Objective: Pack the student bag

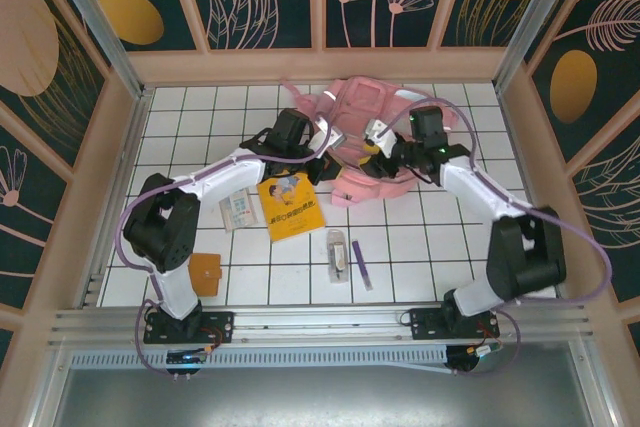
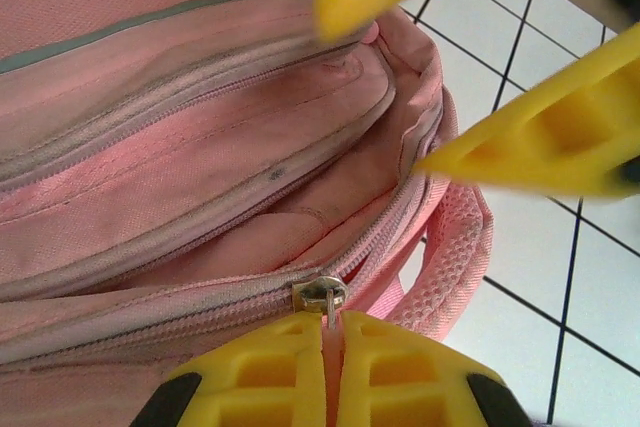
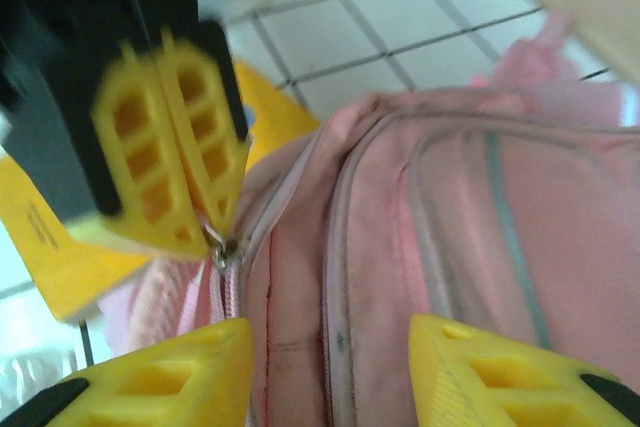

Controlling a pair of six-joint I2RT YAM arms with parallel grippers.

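Note:
The pink student bag lies at the back middle of the tiled table. My left gripper is shut on the pink tab of the metal zipper pull at the end of a partly opened zip on the bag. From the top view, the left gripper is at the bag's left side. My right gripper is open, its yellow fingers straddling the bag's fabric without touching it. It is just right of the left gripper and its zipper pull.
A yellow book lies in front of the bag, with a clear packet to its left. An orange card holder sits near the left arm's base. A clear pen case and a purple pen lie in the front middle.

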